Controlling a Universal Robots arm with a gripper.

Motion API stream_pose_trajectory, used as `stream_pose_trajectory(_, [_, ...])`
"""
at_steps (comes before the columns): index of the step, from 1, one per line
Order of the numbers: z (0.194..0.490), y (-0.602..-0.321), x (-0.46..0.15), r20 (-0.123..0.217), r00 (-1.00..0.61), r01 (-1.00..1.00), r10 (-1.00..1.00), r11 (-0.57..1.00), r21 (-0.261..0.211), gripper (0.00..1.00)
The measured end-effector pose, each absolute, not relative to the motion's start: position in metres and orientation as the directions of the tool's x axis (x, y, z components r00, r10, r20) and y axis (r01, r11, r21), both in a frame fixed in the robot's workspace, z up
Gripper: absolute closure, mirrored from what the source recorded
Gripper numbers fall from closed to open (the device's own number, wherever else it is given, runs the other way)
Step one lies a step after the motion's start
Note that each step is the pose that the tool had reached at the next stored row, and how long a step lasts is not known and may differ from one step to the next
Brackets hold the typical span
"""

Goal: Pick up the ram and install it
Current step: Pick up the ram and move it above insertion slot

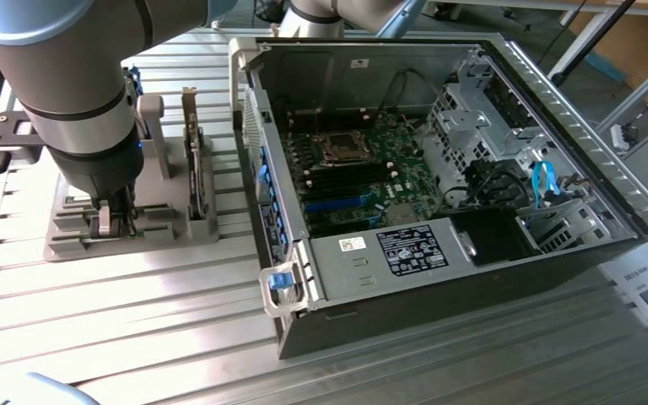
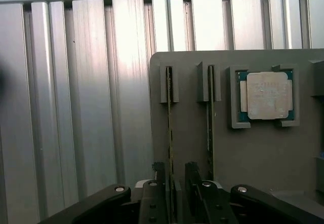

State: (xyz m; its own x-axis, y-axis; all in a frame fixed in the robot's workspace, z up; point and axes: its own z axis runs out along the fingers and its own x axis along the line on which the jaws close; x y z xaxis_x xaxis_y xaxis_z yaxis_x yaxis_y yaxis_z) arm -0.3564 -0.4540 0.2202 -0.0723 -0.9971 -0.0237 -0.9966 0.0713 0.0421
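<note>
Gripper [image 2: 174, 177] sits low over grey holder [image 2: 253, 153], jaws partly open, nothing clamped. Fingers [image 2: 158, 172] straddle the ram [image 2: 169, 127], which stands on edge in its slot, long axis running lengthwise through the gap betw. them. 2nd stick [image 2: 209, 117] just beside, outside jaws. Open PC case [image 1: 414, 169] lies toward exterior view's right.

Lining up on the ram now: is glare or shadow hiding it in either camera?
Wrist view: glare washes the table slats, but the ram reads dark and distinct against the grey holder. Exterior view: strong glare on the table slats beside the holder, none on the gripper.
</note>
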Motion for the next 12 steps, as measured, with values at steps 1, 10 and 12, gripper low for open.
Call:
stream_pose_trajectory(1, [0.2201, -0.4540, -0.3564, -0.024, -0.072, -0.997, -0.997, 0.071, 0.042, 0.70])
stream_pose_trajectory(10, [0.2201, -0.4540, -0.3564, -0.024, -0.066, -0.997, -0.998, 0.065, 0.042, 0.70])
stream_pose_trajectory(12, [0.2201, -0.4540, -0.3564, -0.024, -0.060, -0.997, -0.998, 0.059, 0.042, 0.70])
